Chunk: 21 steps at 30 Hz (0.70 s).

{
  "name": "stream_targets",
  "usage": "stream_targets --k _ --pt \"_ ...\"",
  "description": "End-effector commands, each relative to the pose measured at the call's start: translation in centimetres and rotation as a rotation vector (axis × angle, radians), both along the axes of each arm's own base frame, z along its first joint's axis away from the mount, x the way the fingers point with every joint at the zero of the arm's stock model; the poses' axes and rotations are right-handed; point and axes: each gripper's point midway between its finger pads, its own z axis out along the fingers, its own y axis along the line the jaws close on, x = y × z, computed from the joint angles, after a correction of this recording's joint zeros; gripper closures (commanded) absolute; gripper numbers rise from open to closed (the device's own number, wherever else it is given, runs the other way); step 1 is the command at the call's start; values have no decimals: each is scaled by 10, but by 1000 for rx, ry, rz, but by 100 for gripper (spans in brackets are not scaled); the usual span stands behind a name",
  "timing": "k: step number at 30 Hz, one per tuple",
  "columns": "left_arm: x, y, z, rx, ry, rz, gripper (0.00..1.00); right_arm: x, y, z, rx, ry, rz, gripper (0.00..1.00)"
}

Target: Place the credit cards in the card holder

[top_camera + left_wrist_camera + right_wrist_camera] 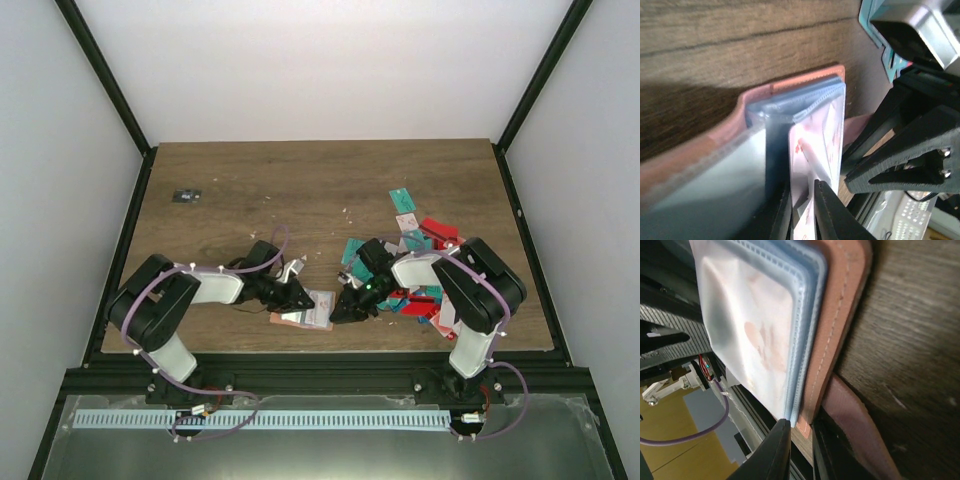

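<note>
Left claw (804, 190) slightly open at holder (805, 80) inner sleeve. White-pink card (827, 135) inside sleeve, just beyond fingertips. Right claw (800, 422) clenched on holder's salmon edge. Holder on table (230, 200), between claws. Card pile (420, 262) behind right claw, on its right.

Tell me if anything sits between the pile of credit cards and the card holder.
Nothing loose shows between them. Only the right gripper is there, its fingers shut on the edge of the card holder nearest the credit cards, with its arm stretched over part of the pile.
</note>
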Motion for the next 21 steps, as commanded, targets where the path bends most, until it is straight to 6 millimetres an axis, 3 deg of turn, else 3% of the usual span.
stream_targets --k 1,12,17,21 --pt "-18 9 -4 80 44 -43 83 12 -8 -14 -101 -78 -6 84" --pt "-21 25 26 162 -6 -37 51 15 -9 6 -88 -139 10 78" --pt "-22 33 42 205 -37 -39 37 16 -8 19 -71 -162 13 69" --pt "-18 41 52 259 -71 -40 33 20 -5 32 -57 -185 11 53"
